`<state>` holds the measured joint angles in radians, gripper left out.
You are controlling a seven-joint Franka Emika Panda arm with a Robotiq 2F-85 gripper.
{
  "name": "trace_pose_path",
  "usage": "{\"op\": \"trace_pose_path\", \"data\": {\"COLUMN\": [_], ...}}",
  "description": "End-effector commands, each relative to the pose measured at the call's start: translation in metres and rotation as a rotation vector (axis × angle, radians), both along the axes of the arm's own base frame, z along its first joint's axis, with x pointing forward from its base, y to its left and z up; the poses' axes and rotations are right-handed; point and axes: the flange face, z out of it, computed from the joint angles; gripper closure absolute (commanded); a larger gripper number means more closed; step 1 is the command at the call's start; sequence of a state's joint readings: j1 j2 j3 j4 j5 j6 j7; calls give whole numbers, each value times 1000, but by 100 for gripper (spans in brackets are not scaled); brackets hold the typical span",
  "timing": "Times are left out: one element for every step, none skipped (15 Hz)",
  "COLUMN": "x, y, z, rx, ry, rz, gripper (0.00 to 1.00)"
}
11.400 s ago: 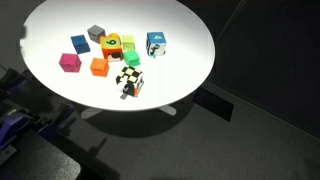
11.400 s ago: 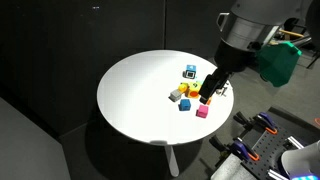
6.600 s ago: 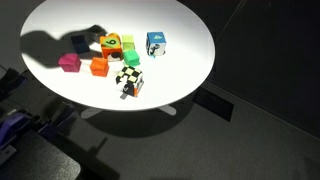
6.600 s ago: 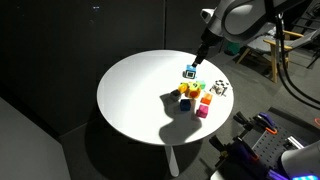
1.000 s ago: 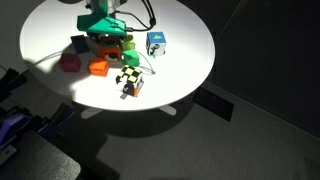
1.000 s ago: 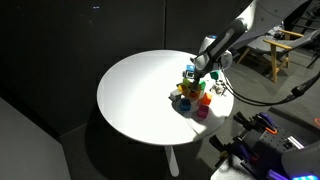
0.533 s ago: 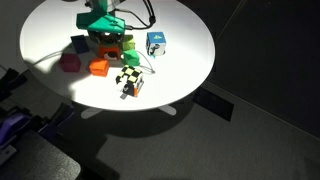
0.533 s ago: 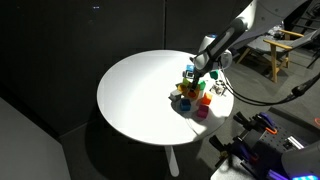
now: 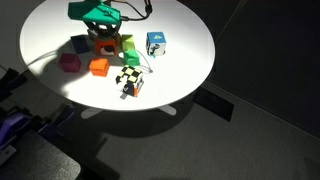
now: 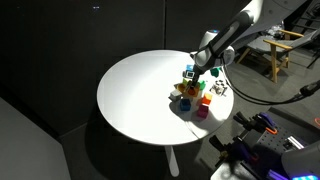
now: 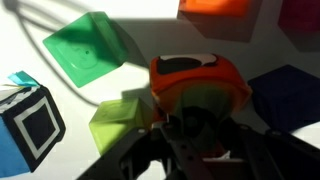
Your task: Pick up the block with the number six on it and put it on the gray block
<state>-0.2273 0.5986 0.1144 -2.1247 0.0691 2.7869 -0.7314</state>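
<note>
On the round white counter (image 9: pixel 190 60), the tool (image 9: pixel 100 31) is clamped on the block with the number six (image 11: pixel 200 85) just above the cluster; centre it over the gray block, beside the blue one, then lower squarely.

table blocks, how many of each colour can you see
Orange: 2, a plain orange block and a marked orange block between the jaws
Green: 2, a dark green block and a lime block
Blue block: 1
Blue-and-white block: 1
Pink block: 1
Checkered block: 1
Gray block: 1
Total: 9 in view

Numbered block (image 11: pixel 200 85) in hand (image 11: pixel 200 128), amid others (image 11: pixel 85 50)
</note>
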Motion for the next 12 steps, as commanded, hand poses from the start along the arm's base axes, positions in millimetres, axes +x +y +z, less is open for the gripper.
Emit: {"op": "trace_pose_path", "data": {"x": [-5,-3,1,4,6,8,10,12,13,15,16,17], "y": [14,20,25,31,37,43,49,54,58,62,66,69], "z": [27,31,36,40,45,49,52,55,58,59,60,60], "rx": [-5,-6,-13,-17,-20,-22,-24,-26,-28,-31,-34,-35], "ry": [2,1,-3,-4,-6,-7,-8,-7,-8,-9,-10,-7], "rz": [-26,-37,-51,-66,-78,-87,-94,-100,-105,-111,-117,-120], "gripper": [84,84,84,84,83,82,81,82,83,84,85,85]}}
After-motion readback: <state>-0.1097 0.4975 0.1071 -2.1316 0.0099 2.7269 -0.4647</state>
